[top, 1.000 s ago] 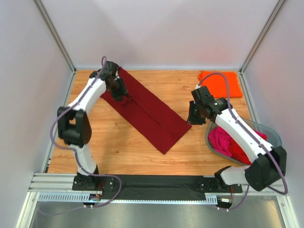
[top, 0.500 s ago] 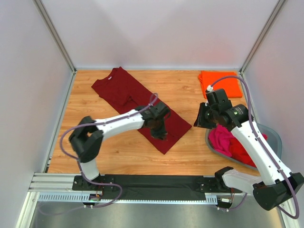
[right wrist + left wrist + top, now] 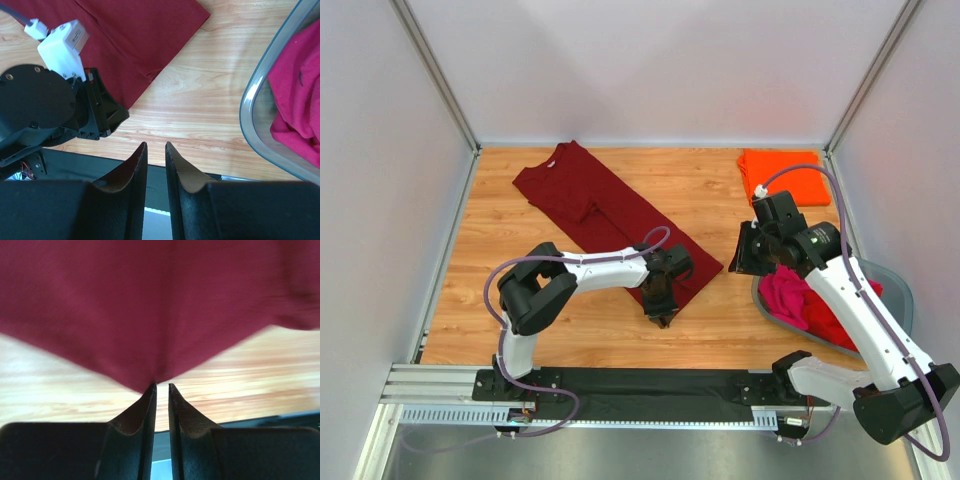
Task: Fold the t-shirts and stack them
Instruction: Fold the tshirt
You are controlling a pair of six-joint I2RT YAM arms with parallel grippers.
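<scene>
The maroon t-shirt [image 3: 610, 215] lies folded lengthwise, running diagonally from the back left to the table's middle. My left gripper [image 3: 661, 312] is down at its near corner. In the left wrist view that corner [image 3: 150, 305] ends right at the fingertips. The left gripper [image 3: 161, 385] is open by a narrow gap, with bare wood showing through it. My right gripper [image 3: 740, 262] hovers between the shirt and the tub. The right gripper [image 3: 156, 143] is open a little and empty. An orange t-shirt [image 3: 785, 177] lies folded at the back right.
A grey plastic tub [image 3: 895, 285] stands at the right, holding a crumpled pink t-shirt [image 3: 785, 292] and a red one [image 3: 835, 320]. Its rim [image 3: 255, 100] is just right of my right fingers. White walls enclose the table; a black rail runs along its near edge.
The left arm swung from the maroon shirt's far collar end down to its near corner, its jaws narrowing. The right gripper drew back to the right, away from the shirt's edge.
</scene>
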